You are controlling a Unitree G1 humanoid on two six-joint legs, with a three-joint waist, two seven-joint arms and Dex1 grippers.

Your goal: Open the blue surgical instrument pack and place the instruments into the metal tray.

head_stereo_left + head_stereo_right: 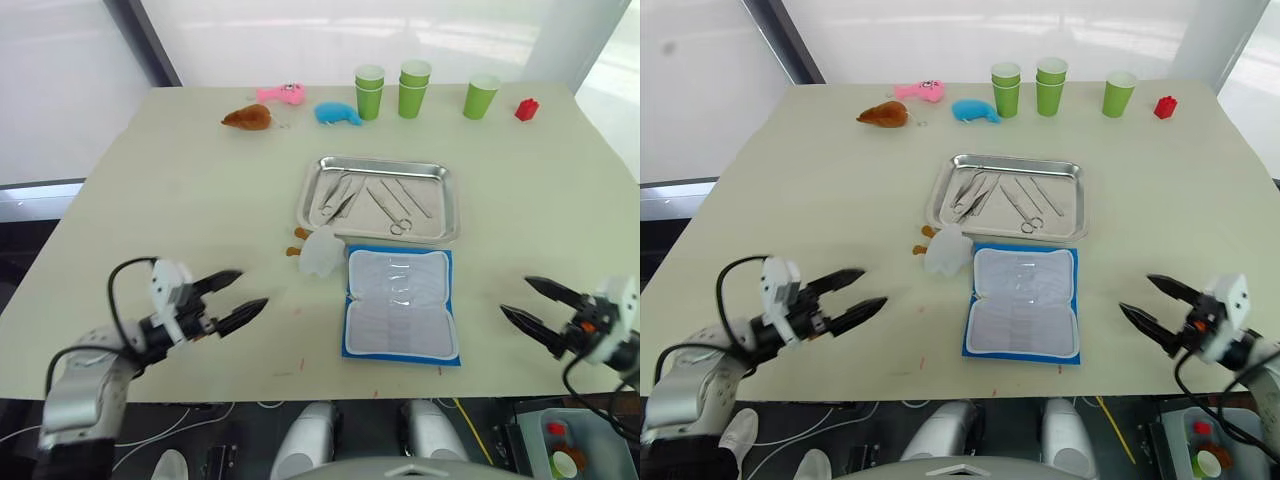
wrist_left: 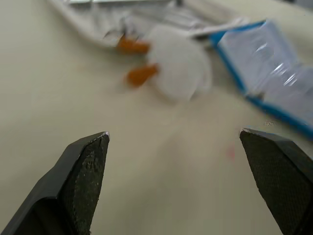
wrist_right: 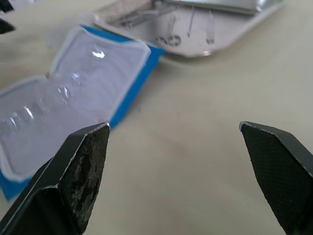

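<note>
The blue surgical instrument pack [image 1: 400, 304] lies open and flat near the table's front, pale lining and clear pockets facing up. Just behind it sits the metal tray [image 1: 377, 167] with several silver instruments [image 1: 384, 199] lying inside. My left gripper [image 1: 238, 298] is open at the front left, well to the left of the pack, with nothing between its fingers. My right gripper [image 1: 528, 302] is open at the front right, a short way right of the pack, also holding nothing. The right wrist view shows the pack [image 3: 68, 110] and tray [image 3: 195, 24] beyond the fingers.
A white plush toy with orange feet [image 1: 320, 250] lies against the pack's left rear corner. Along the back stand green cups [image 1: 369, 91], a red block [image 1: 526, 109], and blue [image 1: 338, 114], pink [image 1: 281, 94] and brown [image 1: 248, 118] plush toys. The table's front edge [image 1: 300, 395] runs nearer to me than both grippers.
</note>
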